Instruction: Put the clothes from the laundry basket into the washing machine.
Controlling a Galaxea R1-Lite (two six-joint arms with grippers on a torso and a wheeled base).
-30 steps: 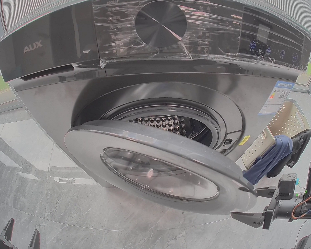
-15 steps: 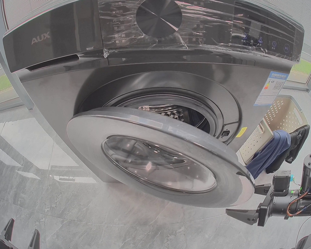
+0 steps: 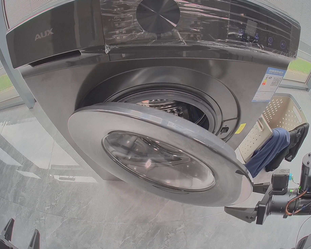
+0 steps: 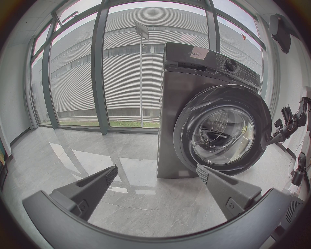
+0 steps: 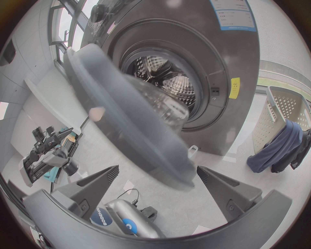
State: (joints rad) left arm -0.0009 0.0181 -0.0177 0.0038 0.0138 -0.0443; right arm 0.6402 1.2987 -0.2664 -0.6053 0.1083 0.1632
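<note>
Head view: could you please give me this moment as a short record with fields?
washer: door swung open, drum in sight
basket: right of washer
clothes: blue garment and black garment draped over basket rim
right gripper: open, straddling door's free edge
left gripper: open, low on the left, holding nothing

1. Washing machine [image 3: 56, 89]: smooth dark-grey casing with a soft metallic sheen. Its control panel [image 3: 257, 28] is glossy under wrinkled clear plastic film [image 3: 200, 40].
2. Door [image 3: 86, 132]: glossy ring around a clear glass window [image 3: 156, 162].
3. Drum [image 5: 175, 82]: shiny perforated metal.
4. Laundry basket [image 3: 283, 113]: matt beige perforated plastic.
5. Blue garment [image 3: 270, 151] and black garment [image 3: 298, 140]: soft matt cloth.
6. Floor [image 3: 46, 188]: polished, reflective grey stone-look tiles.
</note>
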